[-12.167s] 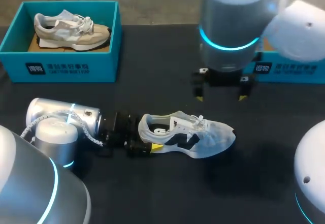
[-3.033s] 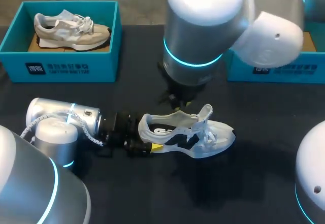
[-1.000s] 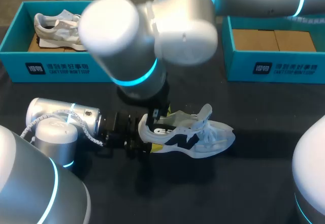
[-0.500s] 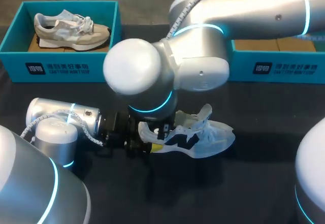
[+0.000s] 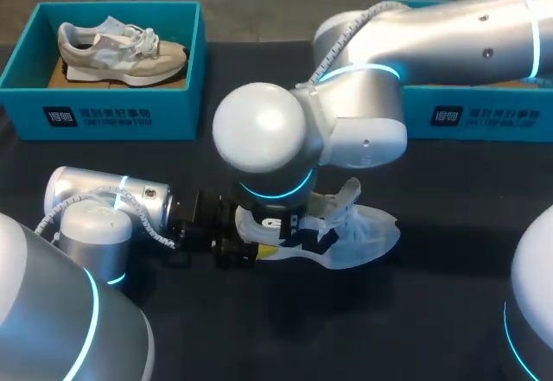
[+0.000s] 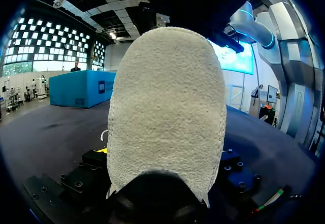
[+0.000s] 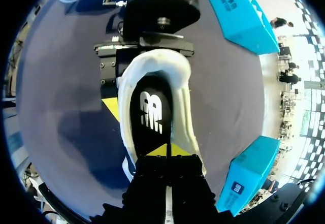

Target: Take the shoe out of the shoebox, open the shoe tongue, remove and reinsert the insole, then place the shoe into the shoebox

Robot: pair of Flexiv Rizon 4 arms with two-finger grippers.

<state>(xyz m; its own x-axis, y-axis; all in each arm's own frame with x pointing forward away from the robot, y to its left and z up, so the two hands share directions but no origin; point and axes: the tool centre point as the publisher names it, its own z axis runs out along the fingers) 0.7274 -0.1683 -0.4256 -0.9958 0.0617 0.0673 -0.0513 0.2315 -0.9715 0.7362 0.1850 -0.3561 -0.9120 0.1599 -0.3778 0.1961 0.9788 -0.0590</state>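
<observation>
1. Nearest us, the left hand (image 5: pixel 249 241) lay level on the bench (image 5: pixel 432 312), clamped on the heel of the shoe (image 5: pixel 367 230). The shoe stood upright on the bench, outside both boxes. We judged this hold should stay firm, so the heel does not lift when the insole is pulled.
2. The tongue (image 5: pixel 348 193) stood raised toward the toe, leaving the mouth open.
3. The right hand (image 7: pixel 167 152) reached down into the mouth, yellow tips together on the black insole (image 7: pixel 152 113). We could not tell whether any of the insole was pinched. Advice: take a sure bite on the insole, then peel slowly up and back toward the heel, and stop if the shoe drags.
4. Farthest back, the shoebox (image 5: pixel 484 115) behind the right arm stood well apart.
</observation>
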